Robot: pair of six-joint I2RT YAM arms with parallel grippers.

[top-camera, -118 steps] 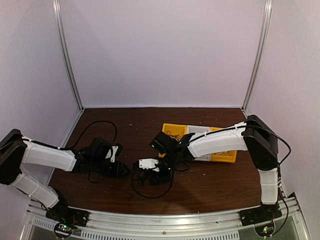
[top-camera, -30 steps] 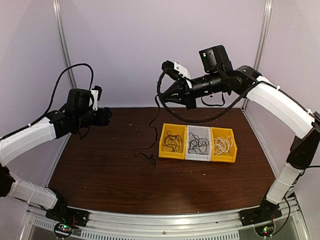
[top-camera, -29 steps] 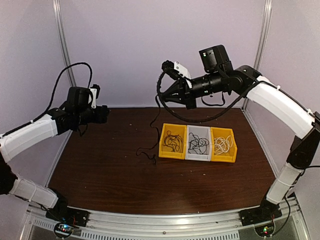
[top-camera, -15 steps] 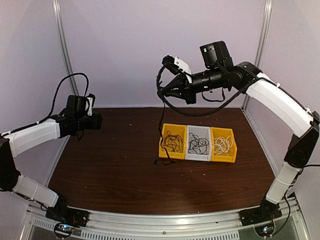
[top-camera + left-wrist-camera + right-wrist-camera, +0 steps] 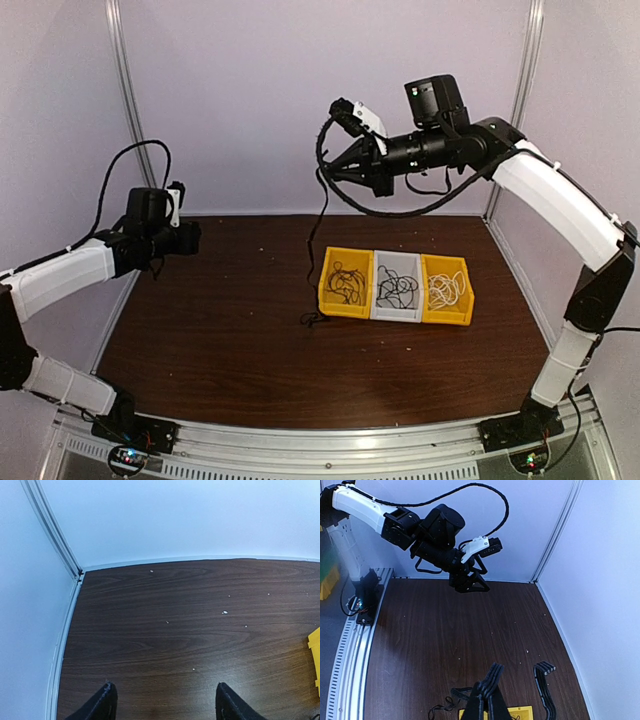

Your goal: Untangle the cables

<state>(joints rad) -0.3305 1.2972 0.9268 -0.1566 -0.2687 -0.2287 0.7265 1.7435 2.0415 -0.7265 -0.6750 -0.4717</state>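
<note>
Seemingly near the end: one black cable (image 5: 320, 228) hangs below the right gripper (image 5: 333, 171), which pinches it, tail on the counter (image 5: 220, 340) beside the bins (image 5: 345, 308) holding other cables (image 5: 398, 288). Binning it remains; the left gripper (image 5: 162, 705) is spread, empty.

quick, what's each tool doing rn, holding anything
left tool: open, holding nothing
right tool: closed, holding the black cable
</note>
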